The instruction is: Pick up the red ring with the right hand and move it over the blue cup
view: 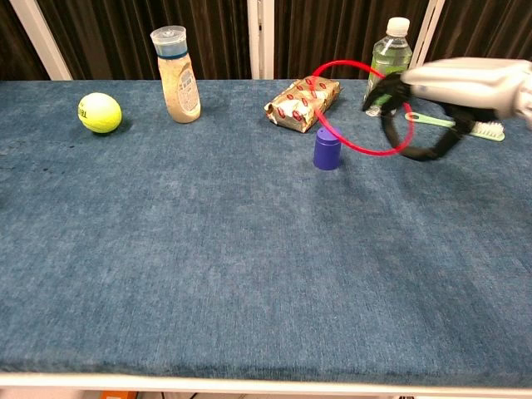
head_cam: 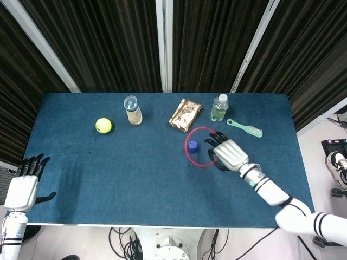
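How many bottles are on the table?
2. A tan bottle stands at the back, right of the ball. A green bottle stands at the back right, beside the brush. None looks hidden.

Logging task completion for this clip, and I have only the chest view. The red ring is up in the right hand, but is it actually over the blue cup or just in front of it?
Observer: In the head view, the blue cup sits inside the outline of the red ring, towards its left side.
Operator: Which side of the ring does the hand grip?
Observer: The right hand holds the side away from the cup.
Operator: And the left hand? It's not in my frame.
Observer: The left hand is by the table's near left corner, fingers spread, holding nothing.
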`<state>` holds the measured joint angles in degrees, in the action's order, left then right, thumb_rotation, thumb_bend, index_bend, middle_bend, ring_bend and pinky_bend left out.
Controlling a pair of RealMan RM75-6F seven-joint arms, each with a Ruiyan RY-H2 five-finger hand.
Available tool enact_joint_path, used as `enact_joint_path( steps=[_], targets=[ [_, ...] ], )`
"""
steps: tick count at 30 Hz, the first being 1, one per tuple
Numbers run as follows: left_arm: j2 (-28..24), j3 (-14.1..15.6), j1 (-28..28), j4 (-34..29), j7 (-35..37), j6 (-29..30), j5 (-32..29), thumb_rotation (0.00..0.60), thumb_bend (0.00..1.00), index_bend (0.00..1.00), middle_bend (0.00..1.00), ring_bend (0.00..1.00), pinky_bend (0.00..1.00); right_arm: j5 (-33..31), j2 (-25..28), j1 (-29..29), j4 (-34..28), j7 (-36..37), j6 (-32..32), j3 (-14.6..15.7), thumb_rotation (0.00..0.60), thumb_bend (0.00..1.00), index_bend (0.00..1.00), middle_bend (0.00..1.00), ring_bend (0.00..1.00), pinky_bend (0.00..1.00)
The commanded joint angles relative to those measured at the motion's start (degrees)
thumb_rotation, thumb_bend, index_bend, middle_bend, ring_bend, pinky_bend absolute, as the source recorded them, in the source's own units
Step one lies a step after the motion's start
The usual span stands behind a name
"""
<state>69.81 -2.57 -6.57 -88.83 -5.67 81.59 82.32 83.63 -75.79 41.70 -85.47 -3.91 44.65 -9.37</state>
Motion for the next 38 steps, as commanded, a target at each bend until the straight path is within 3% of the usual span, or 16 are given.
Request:
enact_joint_path(
  steps=[1, 4, 6, 10, 12, 20, 27, 33, 38],
  targets=[
    [0.0, 0.0, 0.0, -0.2, -0.2, -0.1, -0.2, 0.6, 0.06, 0.1, 0.0, 0.0, 0.0, -3.3, -2.1, 3.4, 1.6, -1.7, -3.8, -1.4, 0.6, 0.35, 0.63, 0.15, 0.0, 0.0],
    [0.0, 0.0, 0.0, -0.2, -0.3, -0.3, -0.4, 0.6, 0.06, 0.1, 0.0, 0.0, 0.0, -5.2, -4.2, 4.5, 3.3, -3.1, -4.3, -1.5, 0.6, 0.35, 0.6, 0.14, 0.0, 0.0],
    [0.0, 0.1, 0.0, -0.2, -0.3, -0.4, -0.4, 0.6, 0.06, 0.1, 0.0, 0.0, 0.0, -6.2, -4.9, 4.7, 3.5, -4.3, -4.3, -1.0, 0.6, 0.34, 0.5, 0.12, 0.0, 0.0],
    [0.1, 0.0, 0.0, 0.1, -0.1, -0.3, -0.6, 0.6, 0.06, 0.1, 0.0, 0.0, 0.0, -7.9, -4.8, 3.8, 2.4, -6.6, -2.8, 0.0, 0.6, 0.28, 0.09, 0.03, 0.0, 0.0],
    [0.3, -0.1, -0.1, 0.4, 0.1, -0.4, -0.7, 0.6, 0.06, 0.1, 0.0, 0.0, 0.0, -8.6, -4.1, 2.9, 1.1, -7.5, -1.5, 0.5, 0.6, 0.24, 0.01, 0.0, 0.0, 0.0],
    [0.6, -0.5, -0.9, 1.3, 0.9, -0.7, -0.1, 0.6, 0.06, 0.1, 0.0, 0.0, 0.0, -7.1, 2.3, -3.9, -5.8, -7.5, 9.5, 2.4, 0.6, 0.15, 0.0, 0.0, 0.0, 0.0],
    [0.9, -1.2, -1.3, 2.1, 1.2, -0.4, -0.1, 0.6, 0.06, 0.1, 0.0, 0.0, 0.0, -3.3, 9.9, -17.6, -10.6, -4.3, 27.7, 7.3, 0.6, 0.16, 0.0, 0.04, 0.0, 0.0],
    [1.0, -1.3, -1.7, 1.5, 0.4, -0.6, 0.0, 0.6, 0.06, 0.1, 0.0, 0.0, 0.0, -1.0, 13.2, -28.4, -12.2, -0.7, 41.1, 10.4, 0.6, 0.18, 0.0, 0.07, 0.0, 0.0],
    [0.9, -1.5, -2.0, 0.9, -0.1, -0.5, -0.1, 0.6, 0.06, 0.1, 0.0, 0.0, 0.0, -0.1, 14.0, -32.4, -12.1, 2.3, 44.7, 11.3, 0.6, 0.18, 0.0, 0.07, 0.0, 0.0]
  ],
)
